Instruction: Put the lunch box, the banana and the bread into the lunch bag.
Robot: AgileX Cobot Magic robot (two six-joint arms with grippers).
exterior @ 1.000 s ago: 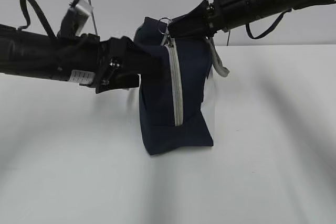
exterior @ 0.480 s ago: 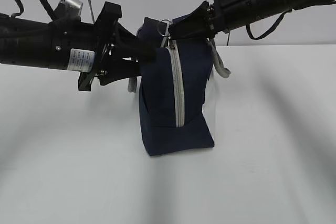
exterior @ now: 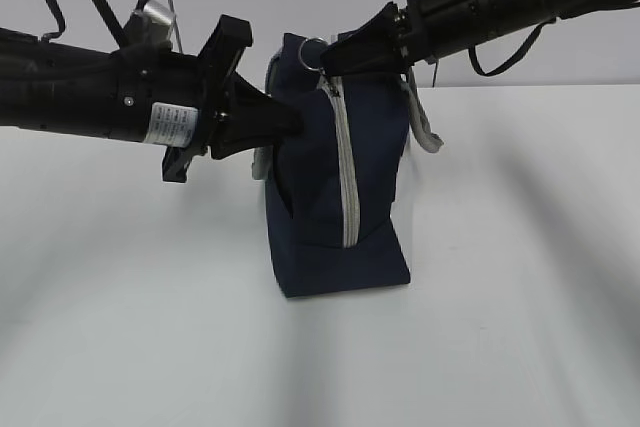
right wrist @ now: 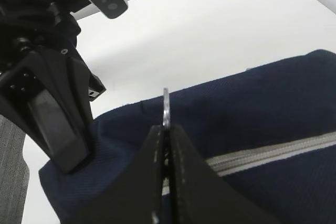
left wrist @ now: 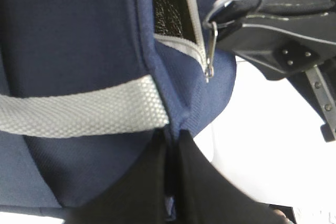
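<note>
The lunch bag (exterior: 335,187) stands upright on the table (exterior: 520,277). The left gripper (left wrist: 170,182), now higher on the bag's corner, pinches fabric; the right gripper (right wrist: 165,145) pinches the ring pull (right wrist: 166,107). The zipper now gapes slightly, so opening has begun.

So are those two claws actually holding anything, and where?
Both hold the lunch bag: left gripper pinches its fabric edge, right gripper its metal ring pull.

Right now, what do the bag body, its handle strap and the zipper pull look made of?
Lunch bag: matte navy woven fabric, fine weave visible. Handle strap: coarse grey webbing, likely nylon. Ring pull: shiny, silvery, apparently metal. Lining: dark here with a glinting texture, possibly foil.
</note>
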